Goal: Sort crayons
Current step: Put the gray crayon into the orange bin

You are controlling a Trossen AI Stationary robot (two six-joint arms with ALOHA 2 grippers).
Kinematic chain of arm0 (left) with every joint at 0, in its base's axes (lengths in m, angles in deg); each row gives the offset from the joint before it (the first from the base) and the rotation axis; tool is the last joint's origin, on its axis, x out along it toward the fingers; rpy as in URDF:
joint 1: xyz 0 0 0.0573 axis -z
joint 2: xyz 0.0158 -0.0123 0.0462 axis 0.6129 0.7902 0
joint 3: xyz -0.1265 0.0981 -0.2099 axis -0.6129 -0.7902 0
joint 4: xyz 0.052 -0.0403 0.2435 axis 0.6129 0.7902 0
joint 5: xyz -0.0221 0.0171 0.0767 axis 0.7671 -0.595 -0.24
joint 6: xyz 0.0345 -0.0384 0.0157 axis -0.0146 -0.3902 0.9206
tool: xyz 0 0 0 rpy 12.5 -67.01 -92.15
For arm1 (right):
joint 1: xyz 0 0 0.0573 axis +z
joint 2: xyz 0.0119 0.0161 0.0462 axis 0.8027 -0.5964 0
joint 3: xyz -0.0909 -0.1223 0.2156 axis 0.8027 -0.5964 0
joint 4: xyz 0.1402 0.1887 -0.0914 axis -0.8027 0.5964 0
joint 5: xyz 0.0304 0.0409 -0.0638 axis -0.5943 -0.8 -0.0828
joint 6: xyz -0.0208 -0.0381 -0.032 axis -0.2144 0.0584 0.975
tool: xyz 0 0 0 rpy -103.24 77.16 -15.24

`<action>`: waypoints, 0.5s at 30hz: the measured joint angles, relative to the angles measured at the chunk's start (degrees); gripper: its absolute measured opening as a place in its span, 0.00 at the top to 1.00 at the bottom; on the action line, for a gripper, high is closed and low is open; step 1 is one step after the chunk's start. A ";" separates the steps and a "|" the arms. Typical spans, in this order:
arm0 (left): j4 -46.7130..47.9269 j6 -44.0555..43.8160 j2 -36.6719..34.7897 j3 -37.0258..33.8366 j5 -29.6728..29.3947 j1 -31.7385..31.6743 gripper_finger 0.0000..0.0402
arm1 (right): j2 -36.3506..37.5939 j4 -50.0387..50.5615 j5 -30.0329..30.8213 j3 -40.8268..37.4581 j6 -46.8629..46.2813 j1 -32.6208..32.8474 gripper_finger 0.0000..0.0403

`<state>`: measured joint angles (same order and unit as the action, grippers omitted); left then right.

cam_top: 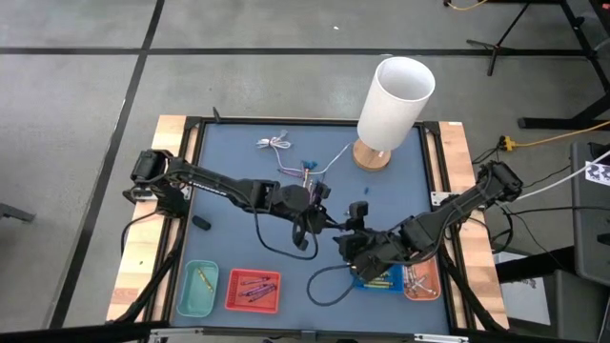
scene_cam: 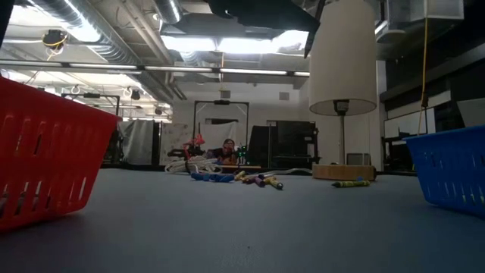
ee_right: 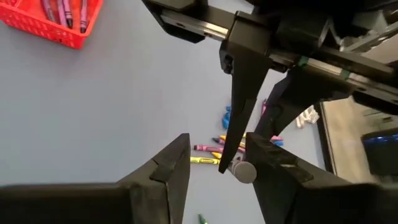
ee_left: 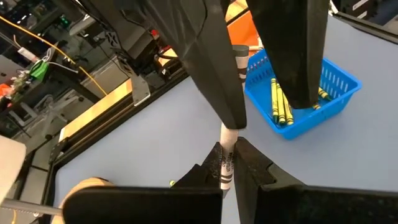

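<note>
Reading across from the left, the red basket (cam_top: 233, 305) with its purple and red sticks sits well off to the outer side of the left pincer (ee_left: 229, 149). That pincer is pinched narrow on 1 grey-white crayon (ee_left: 226, 163), held up off the table at mid-table. The loose crayons (cam_top: 310, 171) lie behind it, toward the lamp (cam_top: 391, 105).

The right pincer (ee_right: 214, 143) meets it head-on and stands wide. 1 of its fingers (ee_left: 217, 74) lies along the crayon; the other is clearly apart from it.

The crayon's long axis runs straight out of the left pincer into the right pincer's gap, so from the right wrist I see only its round end (ee_right: 243, 172), close to 1 finger rather than centred.

I judge this a hand-over. The right arm is the nearer one to the blue basket (ee_left: 336, 81) and the orange basket (cam_top: 431, 292) beyond it, so it should close before the left lets go.
</note>
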<state>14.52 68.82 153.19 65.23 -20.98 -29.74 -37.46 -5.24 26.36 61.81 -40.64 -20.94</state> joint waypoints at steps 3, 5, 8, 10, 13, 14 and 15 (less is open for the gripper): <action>-0.22 -0.01 0.00 0.00 0.00 0.02 1.00 | -0.02 0.02 -0.50 0.00 0.04 -0.03 0.64; -0.22 -0.01 0.00 0.00 0.08 0.04 1.00 | -0.02 0.04 -0.50 0.00 0.04 -0.03 0.68; -0.12 -0.01 0.00 0.00 0.61 0.05 1.00 | -0.02 0.02 -0.41 0.00 0.04 -0.03 0.77; -0.07 -0.01 0.00 0.00 0.68 0.06 1.00 | -0.02 0.04 -0.36 0.00 0.05 -0.17 0.83; 0.18 -0.07 0.00 0.00 0.64 0.06 0.98 | -0.02 0.06 -0.35 0.02 0.04 -0.52 0.93; 0.19 -0.14 0.00 0.00 0.57 0.04 0.97 | -0.02 0.04 -0.33 0.02 0.04 -0.88 0.95; 0.24 -0.18 0.00 0.00 0.48 0.04 0.97 | -0.02 0.04 -0.29 0.04 0.03 -1.13 0.96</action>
<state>14.76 68.63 153.19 65.23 -20.50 -29.70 -37.48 -5.20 26.07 61.85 -40.60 -22.06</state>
